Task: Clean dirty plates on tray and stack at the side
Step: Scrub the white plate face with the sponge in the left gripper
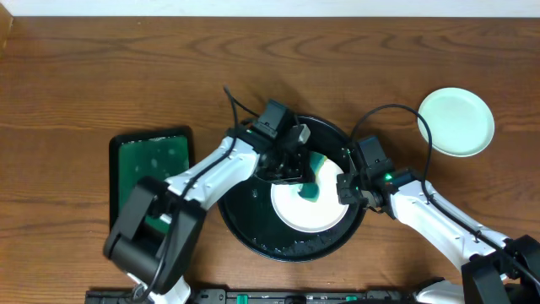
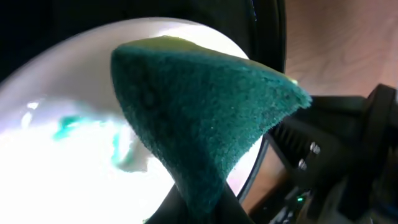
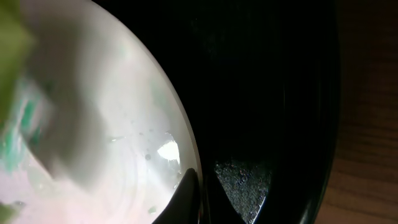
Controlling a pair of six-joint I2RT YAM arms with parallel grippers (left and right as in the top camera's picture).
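Step in hand: scrubbing the white plate (image 1: 314, 205) that lies inside the black tray (image 1: 253, 221), right of its middle.
Left jaws (image 1: 305, 175): closed on a green sponge (image 2: 205, 118) — it hangs over the plate's upper part.
Right jaws (image 1: 347, 189): shut on the plate's right rim, pinning it.
Doing it well: press the sponge flat and sweep through the green smears (image 2: 68, 126) — keep the rim pinched so the plate cannot slide.
Materials: sponge coarse, fibrous, bent to a wedge; plate smooth, glossy, shallow; tray shiny with a raised rim.
Side stack: one mint plate (image 1: 456, 122) on the wooden tabletop (image 1: 101, 76), well right.
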